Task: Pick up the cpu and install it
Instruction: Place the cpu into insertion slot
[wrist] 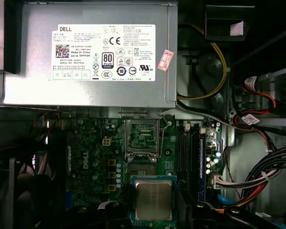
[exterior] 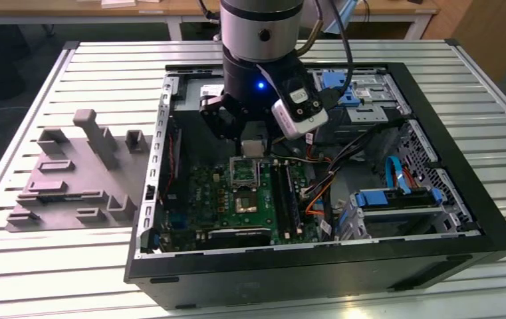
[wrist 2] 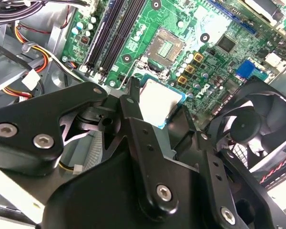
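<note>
My gripper [exterior: 253,147] hangs inside the open black computer case [exterior: 324,266], shut on the cpu [exterior: 253,147]. The cpu is a small flat square chip with a silvery top. In both wrist views the cpu [wrist: 153,199] [wrist 2: 158,98] sits level between the black fingers [wrist 2: 133,102], held above the green motherboard [exterior: 235,199]. The socket [wrist: 143,136] [wrist 2: 165,47] lies open on the board, bare inside, a short way from the chip. In the exterior view the socket [exterior: 245,173] is just below the held cpu.
A grey power supply [wrist: 86,52] fills the case beside the socket. Memory slots [wrist: 188,148], cable bundles [wrist: 257,176] and a black fan [wrist 2: 257,124] ring the board. A blue drive bay [exterior: 395,198] sits at the exterior view's right. Grey plastic blocks [exterior: 75,173] stand on the slatted table [exterior: 58,266].
</note>
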Controlling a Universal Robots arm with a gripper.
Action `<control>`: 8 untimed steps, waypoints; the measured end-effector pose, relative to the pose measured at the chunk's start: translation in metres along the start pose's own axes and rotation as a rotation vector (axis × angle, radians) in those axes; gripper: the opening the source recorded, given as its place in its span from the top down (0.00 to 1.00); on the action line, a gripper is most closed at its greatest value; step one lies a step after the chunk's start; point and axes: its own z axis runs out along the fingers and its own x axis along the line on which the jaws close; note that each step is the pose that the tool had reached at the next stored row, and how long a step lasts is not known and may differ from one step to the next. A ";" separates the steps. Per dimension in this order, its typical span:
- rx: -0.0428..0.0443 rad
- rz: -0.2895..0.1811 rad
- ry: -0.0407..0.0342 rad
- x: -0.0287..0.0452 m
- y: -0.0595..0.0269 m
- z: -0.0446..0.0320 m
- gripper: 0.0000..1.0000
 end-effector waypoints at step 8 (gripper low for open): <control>-0.0001 0.000 0.0001 0.0000 -0.0037 0.0072 0.53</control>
